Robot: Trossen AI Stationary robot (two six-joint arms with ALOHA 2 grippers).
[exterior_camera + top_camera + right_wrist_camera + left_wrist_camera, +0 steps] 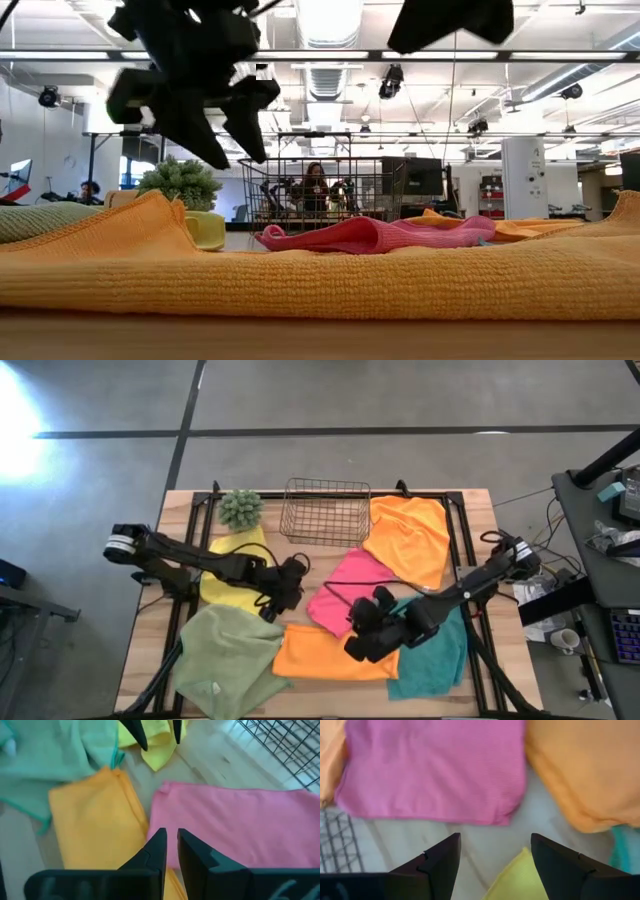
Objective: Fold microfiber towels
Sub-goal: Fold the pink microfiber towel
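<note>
Spread fingers (pixel 440 865) over yellow towel (pixel 517 880), pink towel (pixel 435 767) beyond.

No writing, label, brand, number or sign can be read in any of the four views: not on the cloths, the wire basket, the arms or the wooden bench, nor in the room beyond. The screens and gear past the bench's right edge are too small to make out.

Overhead camera looks straight down on the whole table (pixel 150 650); low camera sights level across its surface; both wrist cameras look down closely, sharing the pink towel (pixel 435 770).
</note>
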